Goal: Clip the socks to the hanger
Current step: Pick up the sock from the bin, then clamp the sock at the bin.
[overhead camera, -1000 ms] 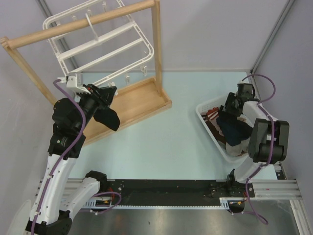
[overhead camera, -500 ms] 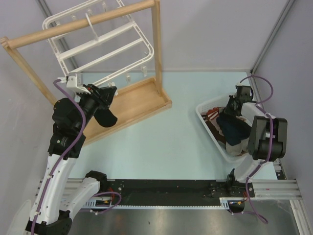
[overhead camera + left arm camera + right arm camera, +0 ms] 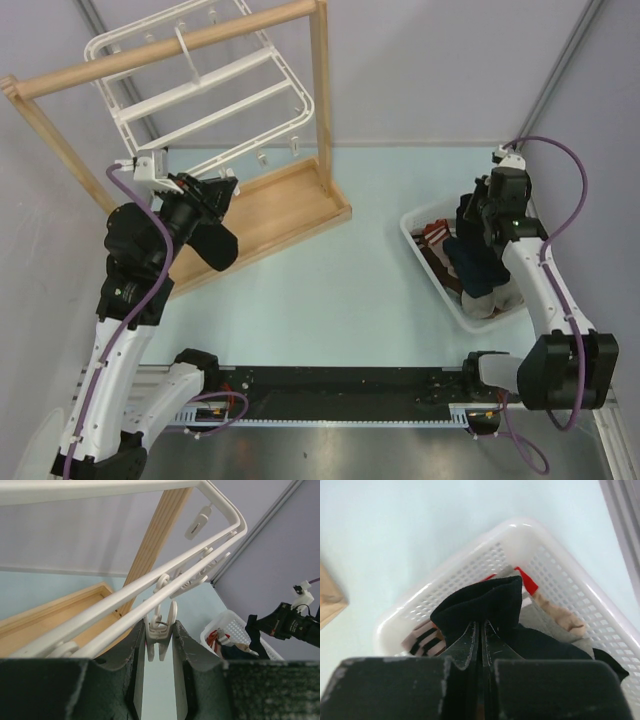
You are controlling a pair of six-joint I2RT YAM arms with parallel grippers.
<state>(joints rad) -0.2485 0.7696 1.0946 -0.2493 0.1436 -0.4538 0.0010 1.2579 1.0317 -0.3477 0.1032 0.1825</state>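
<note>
The white hanger (image 3: 200,90) hangs from the wooden stand's top bar; it also shows in the left wrist view (image 3: 150,580). My left gripper (image 3: 224,188) is under its lower edge, shut on a dangling white clip (image 3: 159,639) and squeezing it between both fingers (image 3: 159,630). My right gripper (image 3: 480,222) is above the basket, shut on a black sock (image 3: 478,258). In the right wrist view the sock (image 3: 485,602) bunches around the closed jaws (image 3: 481,627). More dark socks lie in the basket under it.
The wooden stand's tray base (image 3: 280,205) sits at back left, with a post (image 3: 322,90) beside the hanger. The white basket (image 3: 425,262) at right holds reddish-brown, striped and grey garments (image 3: 555,612). A wall rail runs close to the right arm.
My right arm has swung its elbow out to the right and lifted the gripper with the black sock above the basket. My left gripper has stayed on the clip.
</note>
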